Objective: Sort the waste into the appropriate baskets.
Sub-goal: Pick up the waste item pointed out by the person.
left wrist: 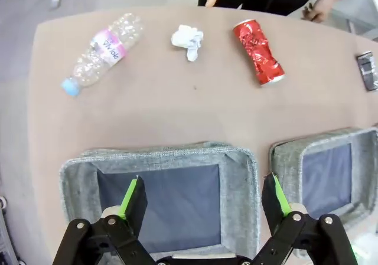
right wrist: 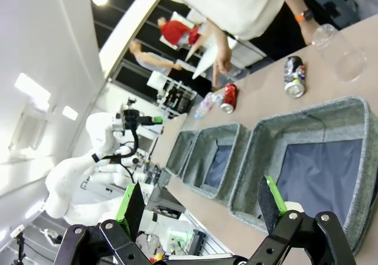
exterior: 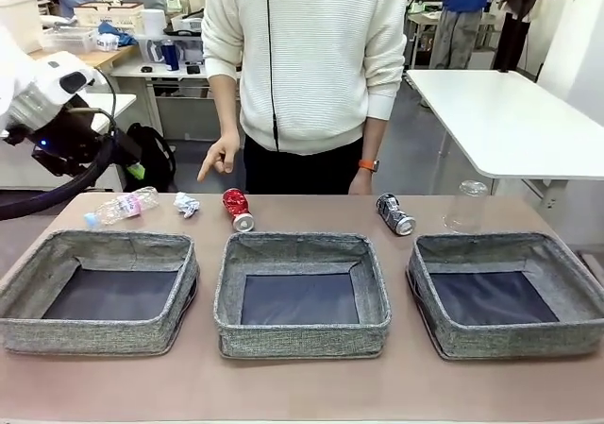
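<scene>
Nothing is sorted yet; a first pick looks due. The left pincer [left wrist: 204, 188], spread and empty, hangs over the left basket [left wrist: 159, 154]. The blue-capped bottle [left wrist: 100, 52] lies on the counter [left wrist: 159, 111] beyond that basket's far wall, the paper wad [left wrist: 188, 41] near it. Best to clear the wall first, then straddle the bottle across its width. The right pincer [right wrist: 199, 188], spread too, is held out to the right of the right basket [right wrist: 307, 113].

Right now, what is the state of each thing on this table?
left gripper: open
right gripper: open
left basket: empty
middle basket: empty
right basket: empty
red can: crushed, lying
dark can: crushed, lying
blue-capped bottle: capped, lying
clear bottle: upright
paper wad: crumpled
</scene>
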You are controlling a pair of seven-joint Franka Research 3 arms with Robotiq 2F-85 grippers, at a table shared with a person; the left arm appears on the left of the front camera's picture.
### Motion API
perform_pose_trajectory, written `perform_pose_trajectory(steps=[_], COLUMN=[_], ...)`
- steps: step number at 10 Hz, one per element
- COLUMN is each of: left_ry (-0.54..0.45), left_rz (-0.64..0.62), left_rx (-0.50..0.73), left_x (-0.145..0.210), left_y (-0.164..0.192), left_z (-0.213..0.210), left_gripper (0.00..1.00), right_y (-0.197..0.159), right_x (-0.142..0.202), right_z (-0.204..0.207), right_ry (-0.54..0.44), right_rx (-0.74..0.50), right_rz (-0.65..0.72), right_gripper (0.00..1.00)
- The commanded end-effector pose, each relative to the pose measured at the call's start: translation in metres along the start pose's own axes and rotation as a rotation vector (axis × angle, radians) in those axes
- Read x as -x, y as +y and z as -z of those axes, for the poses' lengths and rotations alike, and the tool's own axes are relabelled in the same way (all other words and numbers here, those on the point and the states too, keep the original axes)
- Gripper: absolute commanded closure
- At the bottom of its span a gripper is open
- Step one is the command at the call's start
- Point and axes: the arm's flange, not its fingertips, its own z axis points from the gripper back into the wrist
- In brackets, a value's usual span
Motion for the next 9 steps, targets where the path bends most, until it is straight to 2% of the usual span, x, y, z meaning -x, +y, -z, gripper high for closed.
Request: perform_pose_trajectory(steps=[1, 2, 3, 5, 7, 9], left_ry=[0.059, 0.061, 0.172, 0.216, 0.271, 0.266], left_rz=[-0.074, -0.080, -0.016, -0.094, -0.140, -0.104], left_rx=[-0.063, -0.099, -0.063, -0.115, -0.133, -0.094], left_x=[-0.035, -0.060, -0.084, -0.130, -0.145, -0.152], left_y=[0.011, 0.008, 0.004, 0.010, 0.024, 0.030], left_z=[0.032, 0.053, 0.074, 0.119, 0.157, 0.193], left_gripper=[0.00, 0.00, 0.00, 0.00, 0.00, 0.00], right_y=[0.000, 0.000, 0.000, 0.000, 0.000, 0.000], right_x=[-0.003, -0.003, -0.003, -0.003, -0.003, -0.003], right_z=[0.001, 0.001, 0.001, 0.001, 0.001, 0.001], right_ry=[-0.018, -0.018, -0.018, -0.018, -0.018, -0.018], right_rx=[-0.013, -0.013, -0.013, -0.013, -0.013, -0.013], right_rz=[-0.031, -0.031, -0.031, -0.031, -0.031, -0.031], right_gripper=[0.00, 0.00, 0.00, 0.00, 0.00, 0.00])
